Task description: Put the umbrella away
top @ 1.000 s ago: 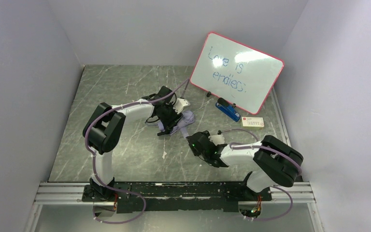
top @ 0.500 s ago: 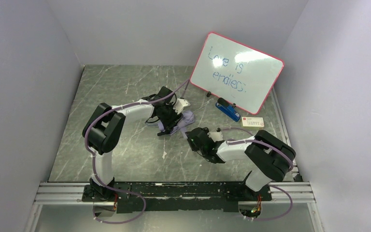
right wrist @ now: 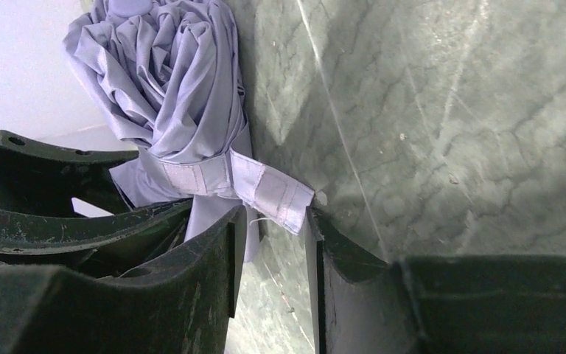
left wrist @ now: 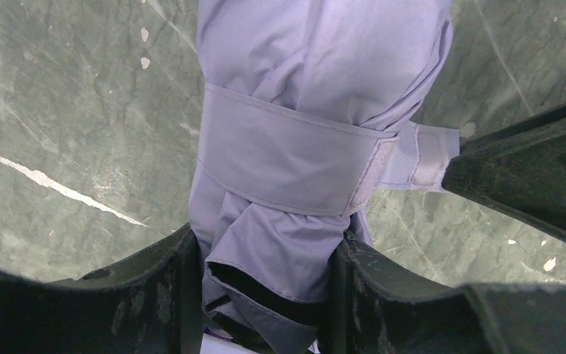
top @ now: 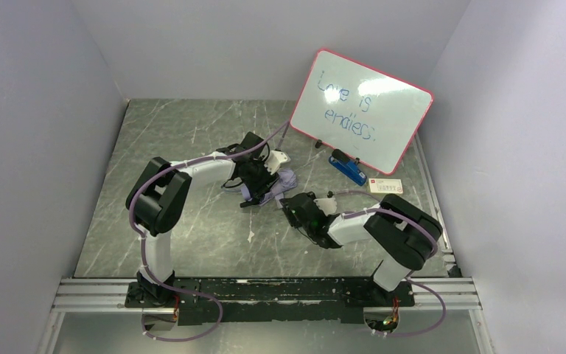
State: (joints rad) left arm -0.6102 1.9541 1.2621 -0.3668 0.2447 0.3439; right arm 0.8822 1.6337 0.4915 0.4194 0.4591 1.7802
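Two arms meet mid-table. The left arm (top: 191,169) bends at the elbow and stretches rightward, with the left gripper (left wrist: 265,254) clamped on the umbrella (left wrist: 295,140), one finger pressed to each side. The right arm (top: 361,221) folds low, wrist pointing left. The right gripper (right wrist: 273,221) stands parted around the strap (right wrist: 281,196) end, with a gap showing.

Table (top: 177,133): dark green marble-look top, pale veins. Walls (top: 214,44): plain white, closing three sides. Whiteboard (top: 361,110): pink-framed, propped tilted beyond the right hand (top: 293,200), glare on its face. Light: even.
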